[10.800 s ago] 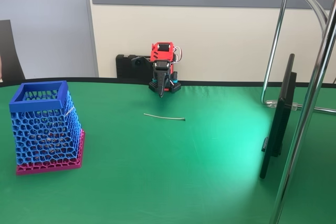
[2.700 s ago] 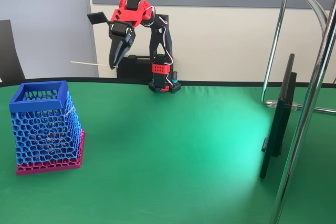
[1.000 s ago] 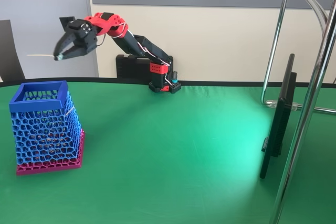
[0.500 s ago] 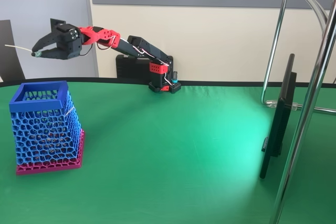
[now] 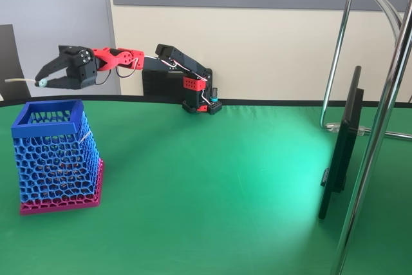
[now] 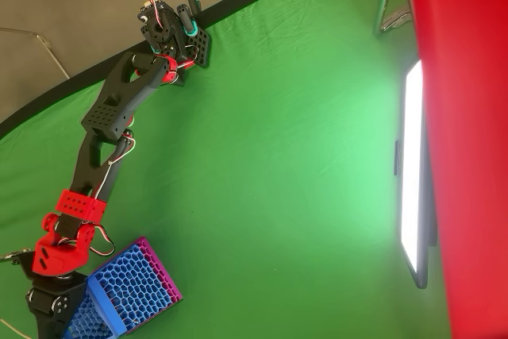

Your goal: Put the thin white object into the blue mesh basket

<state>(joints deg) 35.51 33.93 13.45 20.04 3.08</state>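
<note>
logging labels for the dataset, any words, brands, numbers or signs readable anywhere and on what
None can be read: no text shows on the arm's gripper, the thin white object, the blue mesh basket, the green table or the edge-on screen.

From my remote station: gripper holds above blue mesh basket rim, air gap between them. Basket mouth open upward, nothing across it. Thin white object projects left from fingertips, pinched at one end. Green table centre bare, wide passage from arm base to basket. Right side obstructed: upright dark panel, chrome stand tubes. Overhead view: arm stretched over table's left margin, wrist overlapping basket edge.
</note>
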